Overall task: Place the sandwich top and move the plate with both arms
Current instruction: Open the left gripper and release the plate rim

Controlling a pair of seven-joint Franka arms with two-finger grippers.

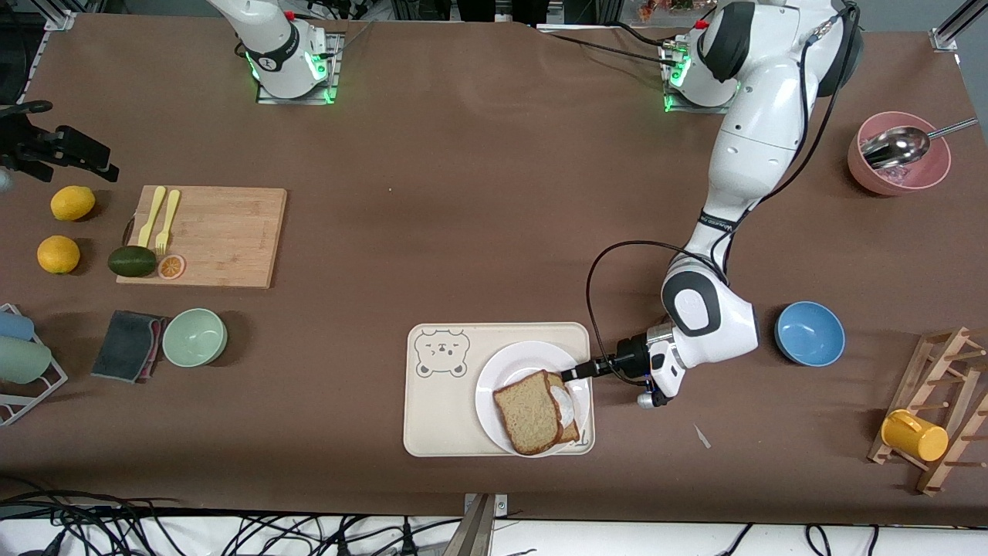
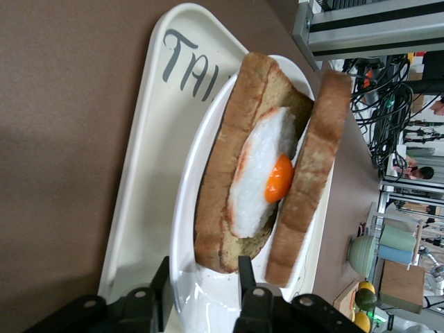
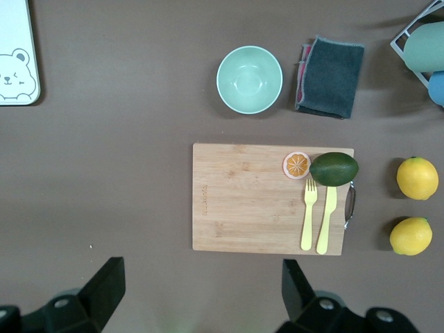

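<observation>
The sandwich top [image 1: 527, 415] leans over the egg toast [image 1: 570, 408], so the front view shows only a strip of toast and egg white. Most of the right arm lies past the front view's top edge, and its gripper [image 1: 58, 150] shows only as dark parts at the table's edge near a lemon [image 1: 72, 203]. In the left wrist view the left gripper [image 2: 201, 295] is cut off, and lettering on the tray [image 2: 149, 173] is partly hidden by the plate [image 2: 187, 229].

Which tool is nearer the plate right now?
Left. The left tool is at the rim of the plate, by the sandwich top. The right tool waits open above the cutting board, toward the right arm's end of the table.
</observation>
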